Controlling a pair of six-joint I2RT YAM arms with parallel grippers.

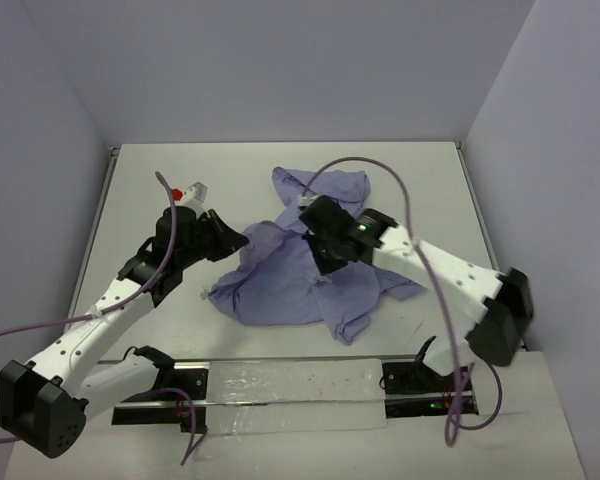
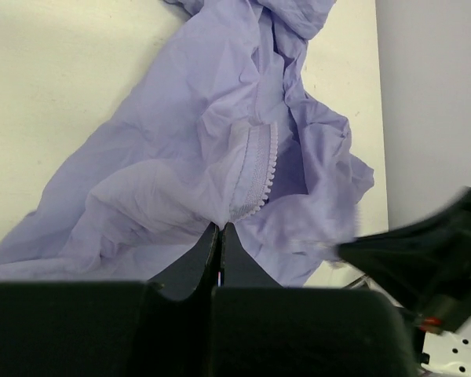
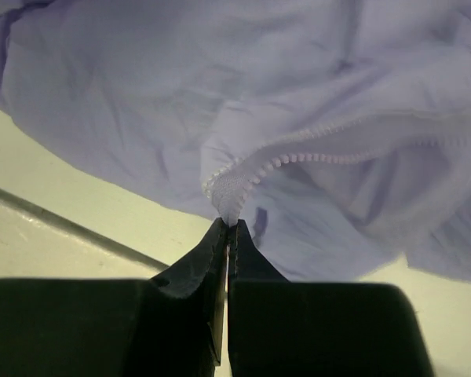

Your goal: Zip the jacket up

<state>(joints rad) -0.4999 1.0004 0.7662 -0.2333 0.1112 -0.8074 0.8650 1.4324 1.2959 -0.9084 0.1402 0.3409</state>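
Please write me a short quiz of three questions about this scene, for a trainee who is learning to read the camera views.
1. True or false: the jacket lies smooth and fully zipped.
2. In the right wrist view, the right fingers pinch: A) a sleeve cuff; B) the edge with the zipper teeth; C) nothing.
3. In one word: are the left fingers open or shut on the jacket?
Key: 1 false, it is crumpled and the teeth are not joined; 2 B; 3 shut.
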